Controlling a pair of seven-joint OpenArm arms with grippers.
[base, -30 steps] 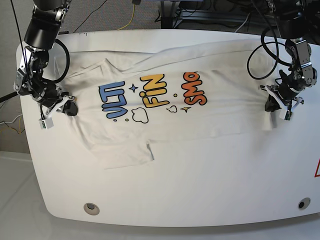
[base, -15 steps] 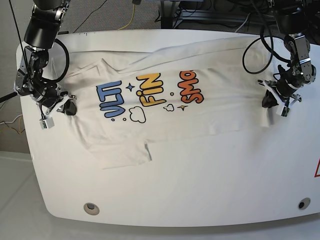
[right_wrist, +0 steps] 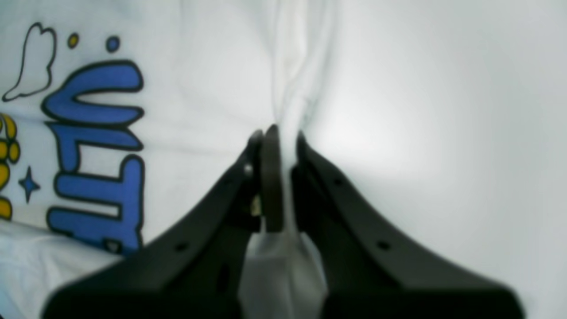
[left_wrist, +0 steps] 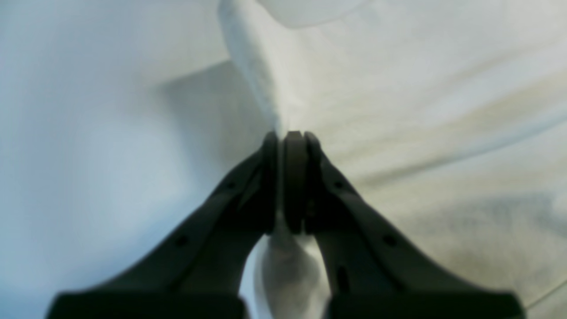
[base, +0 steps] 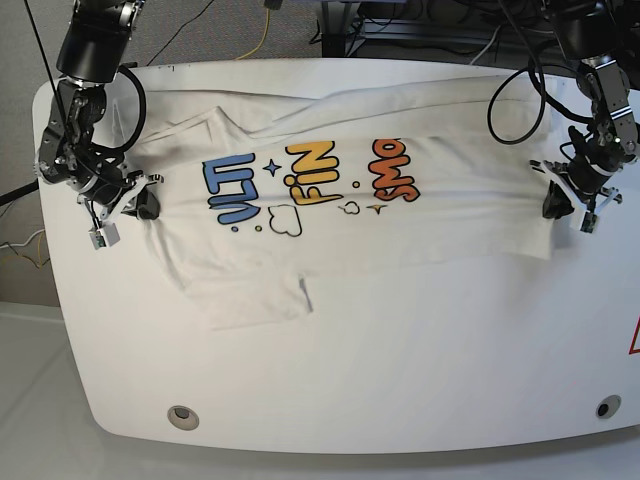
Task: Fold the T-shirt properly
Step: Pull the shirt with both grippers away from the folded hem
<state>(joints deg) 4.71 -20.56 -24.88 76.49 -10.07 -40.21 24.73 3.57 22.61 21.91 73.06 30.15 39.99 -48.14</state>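
Since a second ago, both arms have barely moved the T-shirt (base: 340, 215), print shifted only slightly with it; I hold it stretched across the desk, left claw (base: 553, 207) clamped tight on one end, right claw (base: 146, 208) likewise pinching the other beside the blue lettering. I judge uneven pulling could drag cloth from a pinch or bunch the rumpled far hem. How many layers each pinch holds is hidden, and both wrist views are blurred.
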